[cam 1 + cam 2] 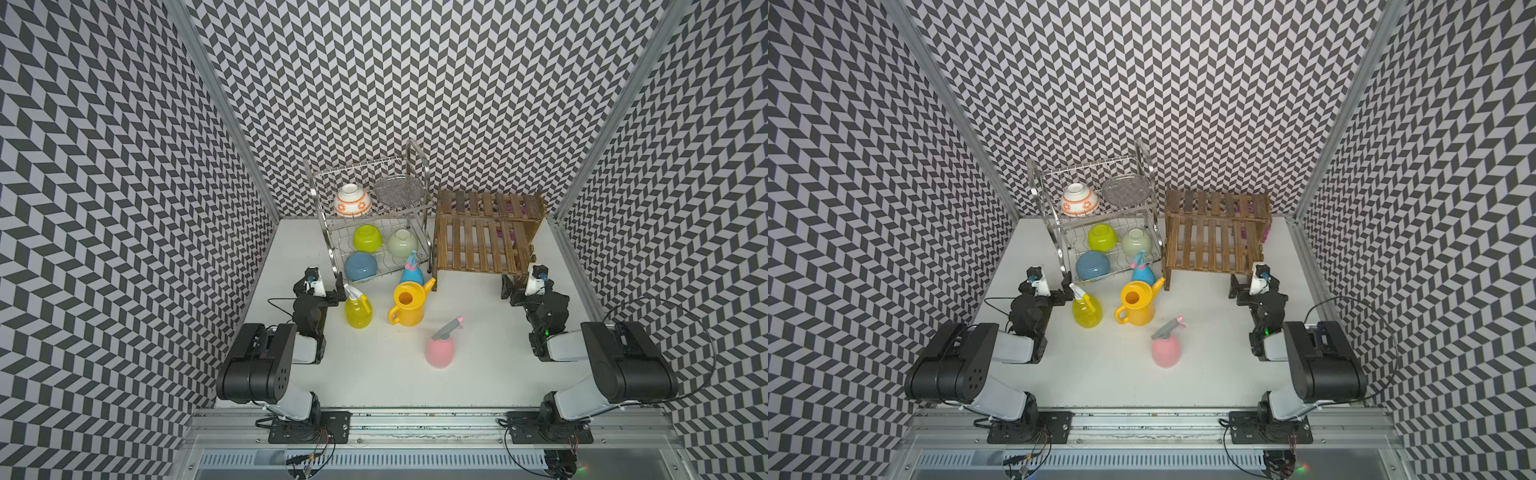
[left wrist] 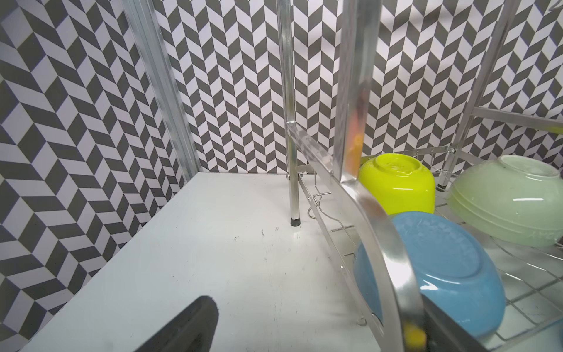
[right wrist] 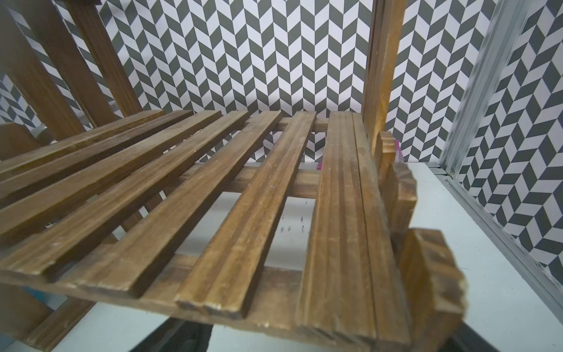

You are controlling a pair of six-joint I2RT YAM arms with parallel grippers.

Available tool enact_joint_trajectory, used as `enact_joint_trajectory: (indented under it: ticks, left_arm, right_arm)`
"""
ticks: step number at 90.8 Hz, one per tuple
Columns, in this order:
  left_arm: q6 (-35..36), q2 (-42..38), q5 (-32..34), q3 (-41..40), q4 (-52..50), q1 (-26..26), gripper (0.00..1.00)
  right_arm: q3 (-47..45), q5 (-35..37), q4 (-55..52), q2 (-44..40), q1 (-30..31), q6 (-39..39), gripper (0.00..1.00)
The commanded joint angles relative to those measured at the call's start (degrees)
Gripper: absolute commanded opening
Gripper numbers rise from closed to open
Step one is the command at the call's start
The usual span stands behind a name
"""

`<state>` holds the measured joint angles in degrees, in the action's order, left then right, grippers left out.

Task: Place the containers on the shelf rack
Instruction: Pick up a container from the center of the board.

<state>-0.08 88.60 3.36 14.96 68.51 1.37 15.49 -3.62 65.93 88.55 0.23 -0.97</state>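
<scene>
Since nothing's getting grabbed yet, the left claw (image 1: 319,289) is idling wide apart beside the yellow spray bottle (image 1: 357,312), the right claw (image 1: 528,286) is gaping empty near the bare far-right shelf rack (image 1: 482,245); the spray bottles and watering can are standing on the tabletop (image 1: 478,374).

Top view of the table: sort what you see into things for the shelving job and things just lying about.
For the job:
pink spray bottle, blue spray bottle, translucent yellow spray bottle, yellow watering can, wooden shelf rack.

Just lying about:
metal dish rack, white-and-orange bowl, lime bowl, pale green bowl, blue bowl, round mesh strainer.
</scene>
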Motion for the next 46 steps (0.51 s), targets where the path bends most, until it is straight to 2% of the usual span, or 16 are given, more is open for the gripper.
enact_joint_trajectory:
  ticks: [1,46]
  left_arm:
    - [0.3,0.1,0.6,0.2,1.5,-0.5,1.00]
    - [0.2,0.1,-0.2,0.4,1.3,-0.7,1.00]
  right_arm:
    - [1.0,0.6,1.7,-0.8,0.3,-0.1,1.00]
    - [0.9,0.6,1.7,-0.9,0.3,-0.2,1.00]
